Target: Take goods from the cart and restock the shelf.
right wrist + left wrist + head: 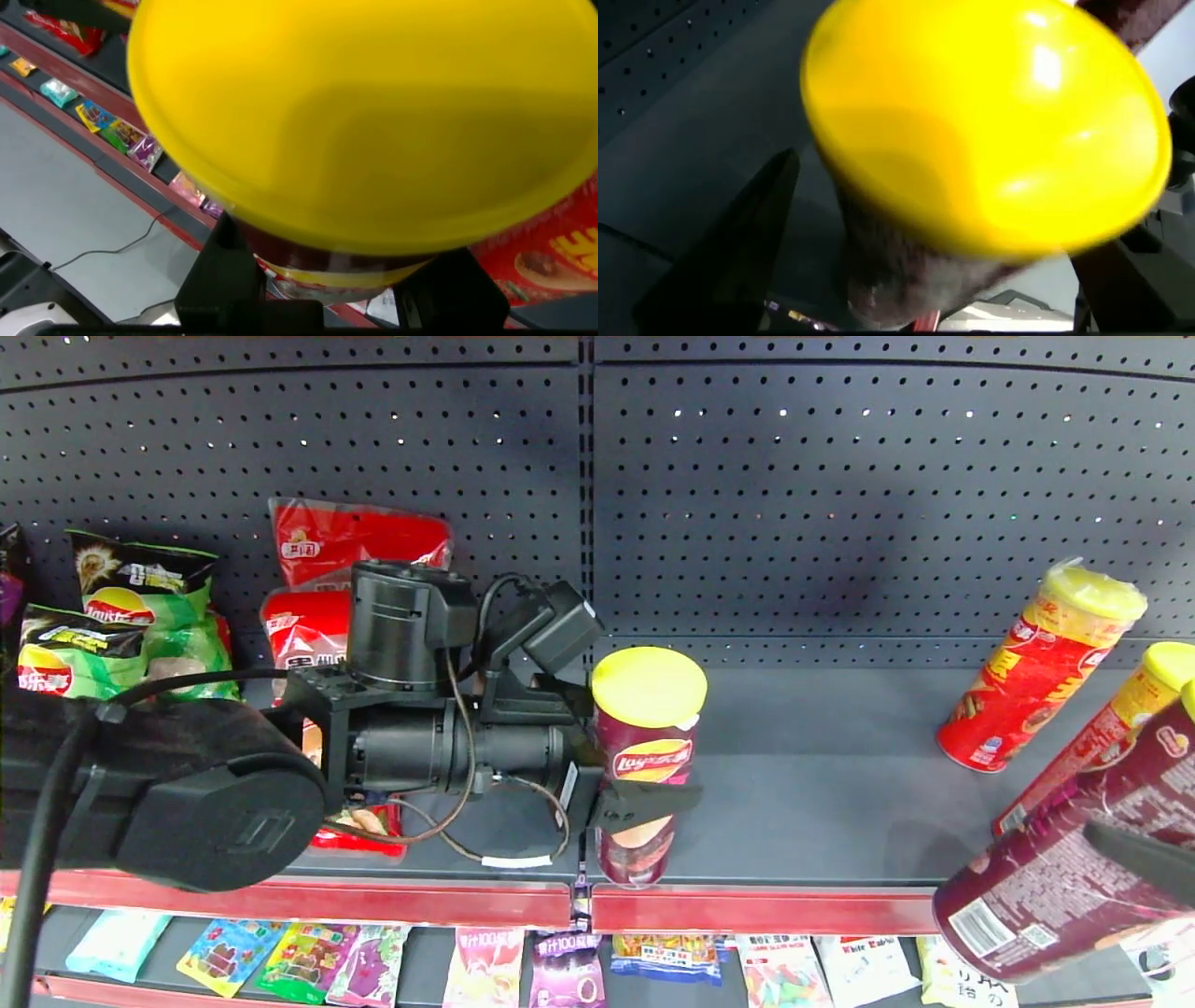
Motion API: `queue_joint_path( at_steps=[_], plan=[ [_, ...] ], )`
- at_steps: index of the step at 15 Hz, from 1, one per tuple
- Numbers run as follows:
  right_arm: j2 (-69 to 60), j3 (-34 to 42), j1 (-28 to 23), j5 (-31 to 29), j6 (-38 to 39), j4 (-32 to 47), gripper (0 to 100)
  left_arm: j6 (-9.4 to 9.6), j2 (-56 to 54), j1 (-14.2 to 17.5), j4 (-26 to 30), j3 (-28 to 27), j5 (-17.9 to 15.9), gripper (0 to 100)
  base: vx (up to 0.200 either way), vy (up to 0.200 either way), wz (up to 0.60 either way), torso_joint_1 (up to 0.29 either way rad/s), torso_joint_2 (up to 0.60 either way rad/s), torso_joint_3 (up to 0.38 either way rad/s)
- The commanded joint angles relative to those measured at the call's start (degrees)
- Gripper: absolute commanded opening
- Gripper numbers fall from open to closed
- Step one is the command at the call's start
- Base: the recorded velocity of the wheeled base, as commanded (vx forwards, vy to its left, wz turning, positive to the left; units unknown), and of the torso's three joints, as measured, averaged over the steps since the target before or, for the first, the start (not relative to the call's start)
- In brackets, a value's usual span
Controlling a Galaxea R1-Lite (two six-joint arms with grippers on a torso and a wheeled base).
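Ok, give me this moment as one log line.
left gripper: open around purple can, upright at shelf front | right gripper: shut on second purple can, tilted

The Lay's logo reads clearly; a barcode [974, 926] marks the tilted can [1074, 859].

Our left arm [420, 747] is all matte black cylinders and brackets, thin cables [465, 761] looping beneath; left gripper [644, 801] black too

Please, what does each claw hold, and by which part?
Left claw: nothing, open around upright maroon crisp can with yellow lid, mid-body. Right claw: tilted maroon crisp can, its side.
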Motion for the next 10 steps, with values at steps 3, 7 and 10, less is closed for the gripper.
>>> queue_joint_path(
  at_steps=[3, 7, 10],
  plan=[
    [14.8, -11.2, 3.0, -0.3, -0.7, -0.2, 0, 0.0, -4.1, 1.5, -3.1, 7.0, 0.3, 100, 0.0, 0.0, 0.0, 0.0, 0.0, 0.0],
    [28.0, -21.3, 3.3, -0.1, -1.2, -1.7, 0, 0.0, -9.5, 3.7, -5.7, 16.0, 2.5, 100, 0.0, 0.0, 0.0, 0.0, 0.0, 0.0],
    [35.4, -26.5, 7.8, -0.2, -1.3, -1.9, 0, 0.08, -14.1, 4.6, -5.7, 22.3, 4.0, 100, 0.0, 0.0, 0.0, 0.0, 0.0, 0.0]
  ],
)
